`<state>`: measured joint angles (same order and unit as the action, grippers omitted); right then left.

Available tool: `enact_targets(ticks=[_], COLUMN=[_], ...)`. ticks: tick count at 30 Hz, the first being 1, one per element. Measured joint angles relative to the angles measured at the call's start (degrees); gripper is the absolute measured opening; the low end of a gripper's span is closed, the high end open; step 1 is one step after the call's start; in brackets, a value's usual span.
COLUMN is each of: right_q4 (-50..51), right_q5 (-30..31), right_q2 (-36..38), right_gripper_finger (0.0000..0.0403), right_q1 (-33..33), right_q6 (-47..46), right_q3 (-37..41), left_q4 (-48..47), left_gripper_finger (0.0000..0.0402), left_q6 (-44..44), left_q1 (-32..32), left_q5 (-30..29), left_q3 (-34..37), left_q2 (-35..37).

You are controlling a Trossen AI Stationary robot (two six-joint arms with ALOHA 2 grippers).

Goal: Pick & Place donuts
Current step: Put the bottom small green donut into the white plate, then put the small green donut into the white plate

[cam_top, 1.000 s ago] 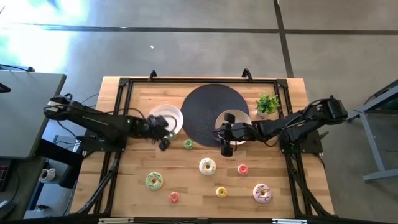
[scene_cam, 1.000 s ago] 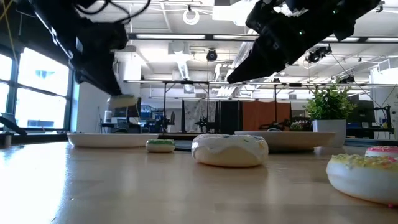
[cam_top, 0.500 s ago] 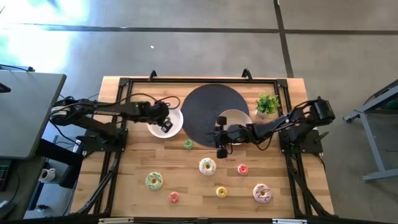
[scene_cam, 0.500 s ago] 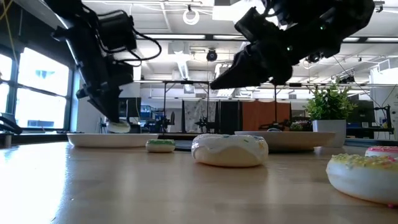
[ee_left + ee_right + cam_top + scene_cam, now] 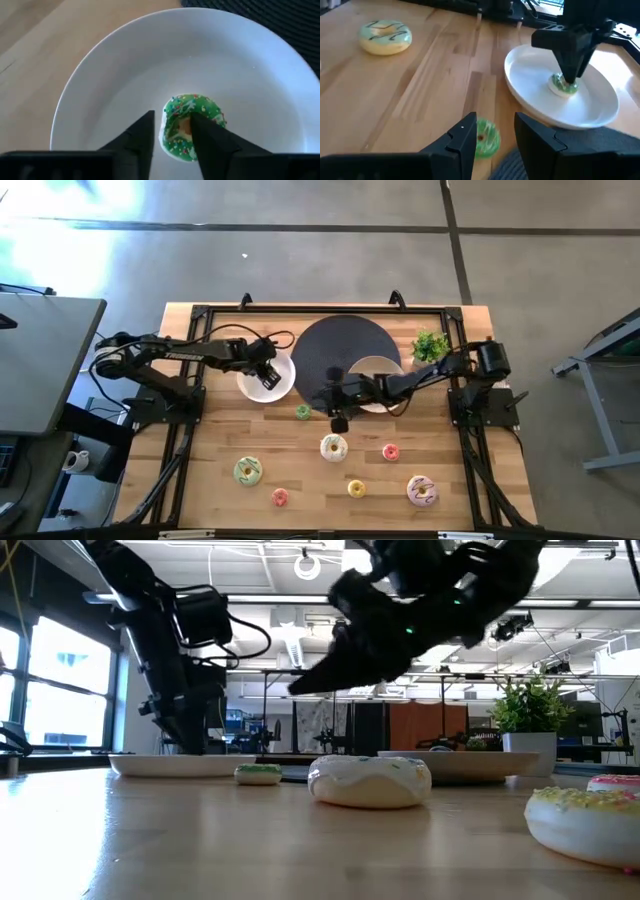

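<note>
My left gripper (image 5: 267,377) hangs open over the left white plate (image 5: 95,90), fingers pointing down. A green-iced donut with sprinkles (image 5: 192,112) lies flat on that plate at its fingertips. My right gripper (image 5: 338,421) is open and low over the table. It is just to the right of a small green donut (image 5: 303,412) that lies by the black disc's (image 5: 335,350) near edge. The right wrist view shows that donut (image 5: 486,138) ahead, between the fingers and apart from them. My left gripper has its fingers (image 5: 210,142) down at the sprinkled donut's near side (image 5: 175,135), coming from above. One finger covers part of the donut. I cannot tell whether the fingers touch it. The donut rests flat on the plate.
Loose on the near half of the table lie a white donut (image 5: 333,447), a large green one (image 5: 247,471), a large pink one (image 5: 421,491), and small pink (image 5: 390,451), yellow (image 5: 356,488) and orange (image 5: 279,497) ones. A second plate (image 5: 385,368) and a plant (image 5: 430,346) stand at the far right.
My left gripper has gone toward the far edge and down over the left plate with a donut, which now lies on the plate. My right gripper has moved toward the table's left edge, nearer the small green donut.
</note>
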<state>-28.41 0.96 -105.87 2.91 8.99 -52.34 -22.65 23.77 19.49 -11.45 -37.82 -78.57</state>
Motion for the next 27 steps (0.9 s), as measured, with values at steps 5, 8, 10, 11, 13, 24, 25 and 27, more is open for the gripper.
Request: enact_targets(ticks=[5,8,10,11,13,24,25,27], right_q4=[8.5,12.1,13.5,14.3,14.2,14.4,14.8,15.9], right_q5=[3.1,2.2,2.2,2.2,2.4,1.6,1.5,1.5], right_q2=[-5.4,-8.4,-11.1,-12.5,-14.0,-15.2,-15.2,-15.2], right_gripper_finger=[0.0129,0.0129,0.0129,0.0129,0.0129,0.0105,0.0095,0.007], right_q1=[-0.6,-1.1,-1.2,-1.1,-1.1,-2.3,-2.3,-2.3], right_q6=[-4.2,-4.8,-4.4,-4.4,-5.0,-8.9,-8.8,-8.7], right_q3=[-8.1,-12.2,-13.6,-14.0,-15.1,-15.5,-15.5,-15.5], left_q4=[-0.2,0.1,-0.3,0.0,0.5,0.4,0.4,0.5], left_gripper_finger=[0.0167,0.0169,0.017,0.017,0.017,0.017,0.017,0.017], left_q6=[-1.6,-2.0,-3.0,-3.1,-3.2,-4.5,-4.5,-4.5], left_q1=[0.0,0.0,0.0,0.0,0.0,0.0,0.0,0.0], left_q5=[1.6,2.0,2.0,2.0,2.0,3.2,3.2,3.2], left_q3=[0.0,-0.1,-0.1,-0.1,-0.1,-0.1,-0.1,-0.1], left_q2=[2.5,4.4,6.1,7.0,8.6,13.2,13.5,13.7])
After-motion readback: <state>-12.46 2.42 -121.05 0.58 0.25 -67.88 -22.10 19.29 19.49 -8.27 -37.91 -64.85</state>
